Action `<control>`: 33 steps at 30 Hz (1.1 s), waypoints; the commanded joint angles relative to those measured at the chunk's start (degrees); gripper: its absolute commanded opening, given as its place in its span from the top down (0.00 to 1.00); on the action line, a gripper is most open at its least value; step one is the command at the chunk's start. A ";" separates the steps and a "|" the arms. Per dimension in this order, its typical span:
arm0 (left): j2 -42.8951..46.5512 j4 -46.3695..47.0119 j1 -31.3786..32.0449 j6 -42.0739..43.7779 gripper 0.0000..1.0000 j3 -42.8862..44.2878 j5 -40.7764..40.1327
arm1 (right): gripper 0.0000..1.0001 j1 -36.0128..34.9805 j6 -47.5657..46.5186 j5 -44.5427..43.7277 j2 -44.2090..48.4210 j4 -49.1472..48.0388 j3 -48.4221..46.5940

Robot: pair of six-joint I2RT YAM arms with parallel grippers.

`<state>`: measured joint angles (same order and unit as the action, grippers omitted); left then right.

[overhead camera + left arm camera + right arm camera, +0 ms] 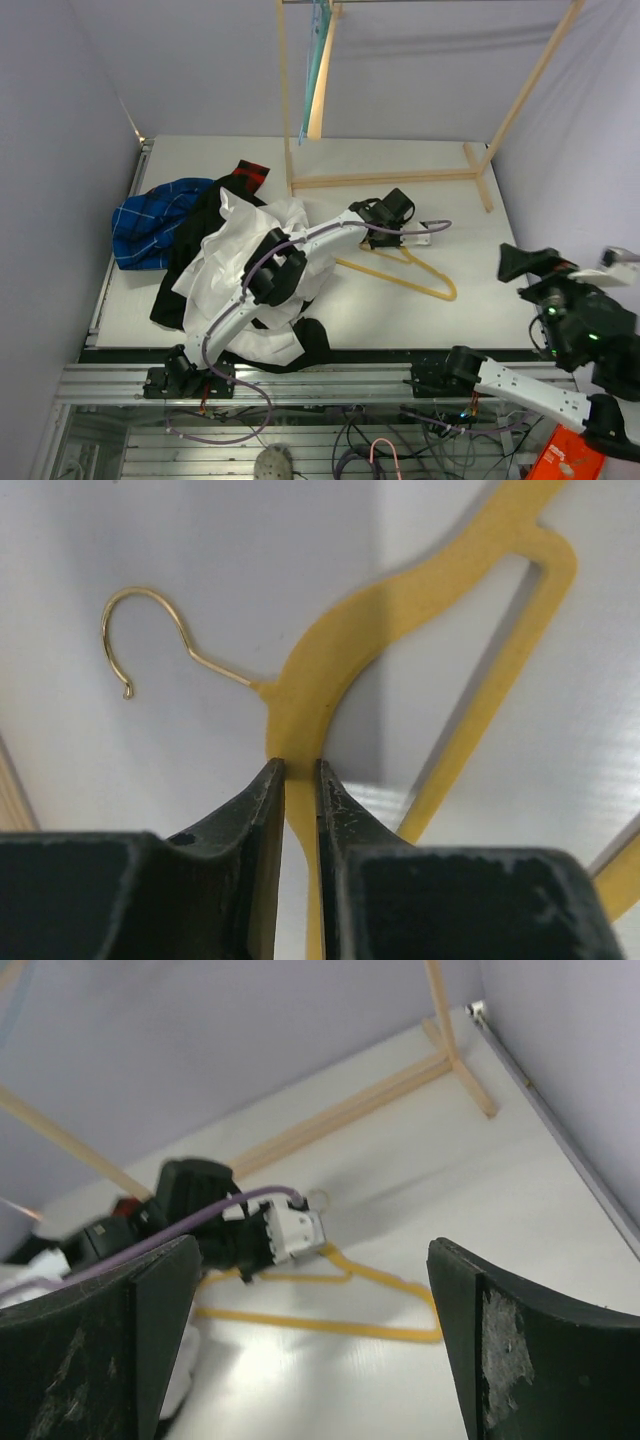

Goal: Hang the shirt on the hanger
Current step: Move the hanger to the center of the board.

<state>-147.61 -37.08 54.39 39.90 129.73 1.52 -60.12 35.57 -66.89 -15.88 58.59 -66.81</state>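
No lettering, label, brand, number or sign can be read in any of the three views. The hanger (330,670), seen close at the centre of the left wrist view, shows only plain yellow. The white plug block (295,1232), left of centre in the right wrist view, and the orange object (562,458), at the lower right of the top view, are too small to make out any marking.
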 commanded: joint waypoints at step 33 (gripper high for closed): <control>22.63 -2.94 -7.99 1.52 0.93 -21.73 14.06 | 0.00 -30.03 -55.41 -32.95 -8.21 -38.25 7.06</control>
<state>-126.78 -39.13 46.65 43.59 107.13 11.99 -95.64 -11.99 -89.49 -17.63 20.60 -54.76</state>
